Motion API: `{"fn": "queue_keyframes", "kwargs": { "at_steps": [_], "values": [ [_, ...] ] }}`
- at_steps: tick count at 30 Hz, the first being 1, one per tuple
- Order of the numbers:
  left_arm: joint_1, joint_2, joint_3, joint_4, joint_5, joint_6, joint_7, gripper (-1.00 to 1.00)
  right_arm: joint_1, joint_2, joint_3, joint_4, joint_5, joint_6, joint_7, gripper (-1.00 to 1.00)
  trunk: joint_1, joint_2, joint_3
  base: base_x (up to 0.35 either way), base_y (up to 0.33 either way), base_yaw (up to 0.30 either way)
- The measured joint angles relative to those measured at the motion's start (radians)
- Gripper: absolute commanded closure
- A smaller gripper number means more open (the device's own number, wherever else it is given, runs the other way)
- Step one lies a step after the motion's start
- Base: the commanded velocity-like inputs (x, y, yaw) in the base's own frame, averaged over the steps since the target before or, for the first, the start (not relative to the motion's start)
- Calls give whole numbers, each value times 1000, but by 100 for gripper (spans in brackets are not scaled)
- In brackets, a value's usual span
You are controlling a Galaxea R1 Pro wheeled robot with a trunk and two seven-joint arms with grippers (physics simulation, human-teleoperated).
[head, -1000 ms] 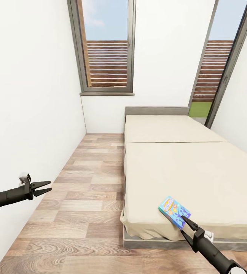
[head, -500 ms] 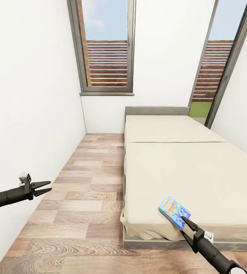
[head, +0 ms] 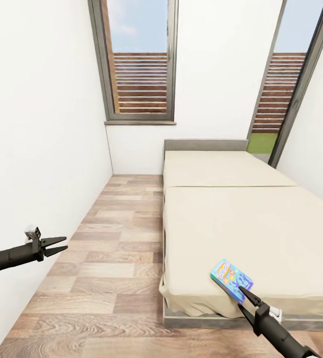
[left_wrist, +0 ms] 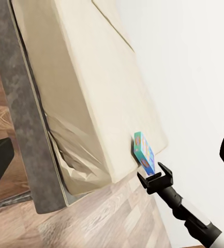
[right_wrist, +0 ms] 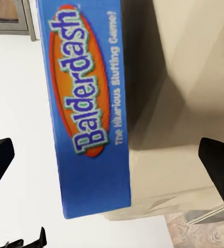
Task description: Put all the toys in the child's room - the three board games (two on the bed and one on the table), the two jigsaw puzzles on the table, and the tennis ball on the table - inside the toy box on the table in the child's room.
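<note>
The right end effector (head: pixel 245 294), fingers apart, nears the blue board game (head: pixel 232 280) at the bed (head: pixel 241 219) foot edge: light, stiff cardboard, best pinched across its thin overhanging edge.

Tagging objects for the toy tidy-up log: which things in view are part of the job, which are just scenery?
Part of the job:
- blue board game, lying near the foot corner of the bed
- right end effector, open, just short of the game
- left end effector, open, over the floor

Scenery:
- wood-plank floor
- windows
- white walls
</note>
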Motion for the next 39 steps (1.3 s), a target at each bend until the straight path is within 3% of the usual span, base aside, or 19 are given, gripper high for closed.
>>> {"fn": "queue_keyframes", "kwargs": {
  "at_steps": [9, 34, 35, 39],
  "values": [
    [0, 0, 0, 0, 1, 0, 1, -100, 20, 5, -21, 0, 1, 1, 0, -100, 0, 0, 0, 36, 30, 0],
    [0, 0, 1, 0, 1, 0, -1, -100, 18, 6, 7, 0, 0, 0, -1, -100, 0, 0, 0, 1, 1, 0],
    [0, 0, 1, 0, 1, 0, -2, -100, 18, 6, 7, 0, 0, 0, -1, 100, 0, 0, 0, 0, 0, 0],
    [0, 0, 1, 0, 1, 0, -2, -100, 16, 6, 9, 0, 2, 2, -1, 100, 0, 0, 0, 0, 0, 0]
  ]
}}
